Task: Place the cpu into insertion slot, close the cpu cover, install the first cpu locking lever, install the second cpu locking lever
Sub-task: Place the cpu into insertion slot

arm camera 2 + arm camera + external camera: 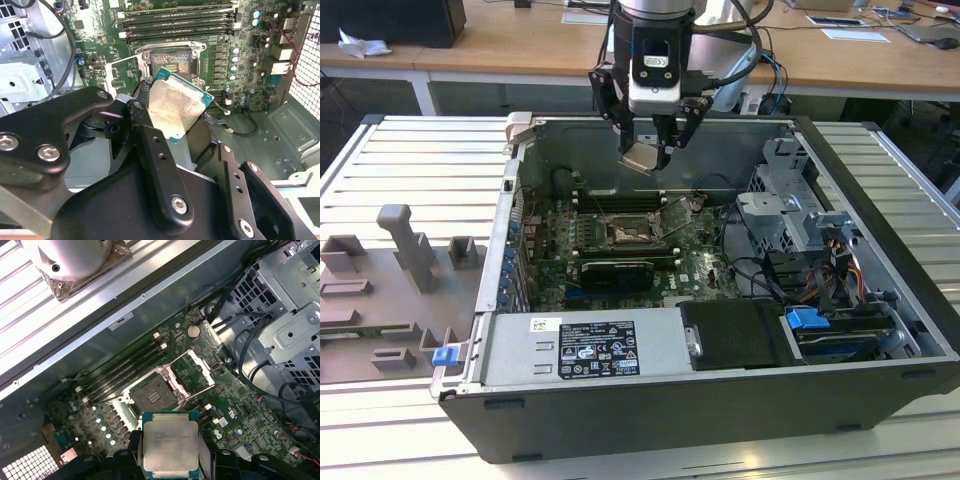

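my claw (647,150) pinches the cpu (641,160), tilted; in the exterior view the insertion slot (625,236) lies at 6 o'clock from it, cpu cover (192,367) open. i think levelling it first is wise.

The cpu (170,444) — pale silvery-beige top, green rim; circuit board (235,410) green; insertion slot (153,392) dark, silver-framed; gripper (649,150) black; clip (444,355) — blue, exterior view's lower left.

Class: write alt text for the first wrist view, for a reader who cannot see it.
The hand grips the cpu by two edges, metal top facing the camera, over a green circuit board. Beyond it the insertion slot sits empty, the cpu cover open beside it.
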Motion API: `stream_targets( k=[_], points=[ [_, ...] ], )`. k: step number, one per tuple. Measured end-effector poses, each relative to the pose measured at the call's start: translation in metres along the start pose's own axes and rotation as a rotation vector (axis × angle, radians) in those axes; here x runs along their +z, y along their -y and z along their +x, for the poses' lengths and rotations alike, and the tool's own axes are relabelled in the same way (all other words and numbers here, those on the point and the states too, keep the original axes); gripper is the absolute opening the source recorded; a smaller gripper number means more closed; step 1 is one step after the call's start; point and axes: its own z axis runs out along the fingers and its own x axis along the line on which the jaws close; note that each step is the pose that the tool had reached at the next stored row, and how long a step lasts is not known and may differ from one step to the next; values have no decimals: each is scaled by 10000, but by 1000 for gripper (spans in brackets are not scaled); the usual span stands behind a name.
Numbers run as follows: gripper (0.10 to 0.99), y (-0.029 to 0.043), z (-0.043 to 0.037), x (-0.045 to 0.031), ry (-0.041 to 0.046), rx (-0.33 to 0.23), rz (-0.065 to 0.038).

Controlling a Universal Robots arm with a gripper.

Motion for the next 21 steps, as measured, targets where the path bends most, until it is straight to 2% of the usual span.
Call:
stream_targets(
  k=[9,14,21],
  points=[
    [537,2,0,22,33,367,-6],
    [537,3,-1,29,82,915,-18],
    [537,3,-1,38,120,1339,-26]
  ],
)
